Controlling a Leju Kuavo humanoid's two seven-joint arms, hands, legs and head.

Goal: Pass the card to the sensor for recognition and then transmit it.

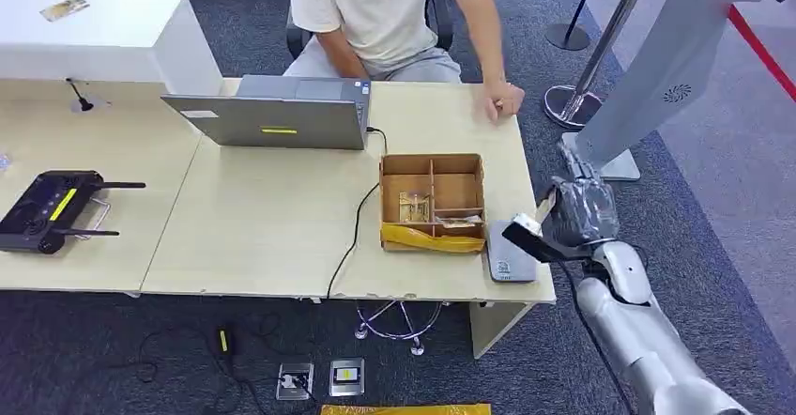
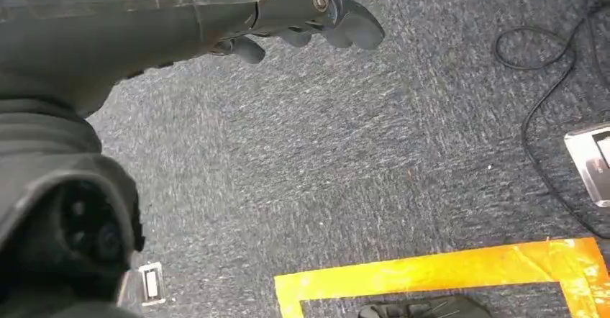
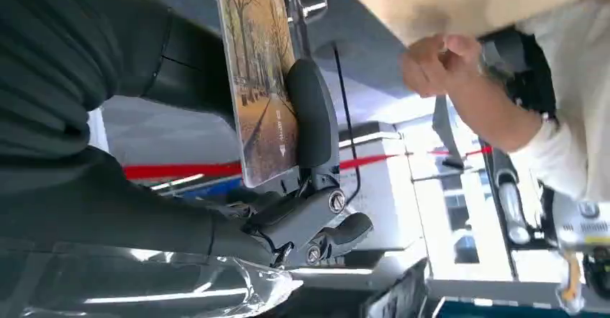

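Card [image 3: 260, 80] pinched in the right hand [image 1: 574, 216]: thumb pressed on its printed face, fingers behind, held edge-up. From the head view the right hand sits just off the near right corner of the surface [image 1: 263, 237], beside the grey sensor [image 1: 508, 257] that lies flat on that corner. Card not over the sensor pad yet, by my reading, so recognition looks still to be done; the hand-over comes after that.

Left hand [image 2: 288, 16] hangs over the carpet, holding nothing, fingers loosely curled; cannot tell whether they are closed.

Just beyond the sensor: a cardboard box [image 1: 433, 202] with dividers, some small items inside. Further back, a laptop [image 1: 277, 112], its cable running toward the near edge. At the far edge a seated person, one hand [image 1: 504, 99] resting on the surface, the likely receiver.
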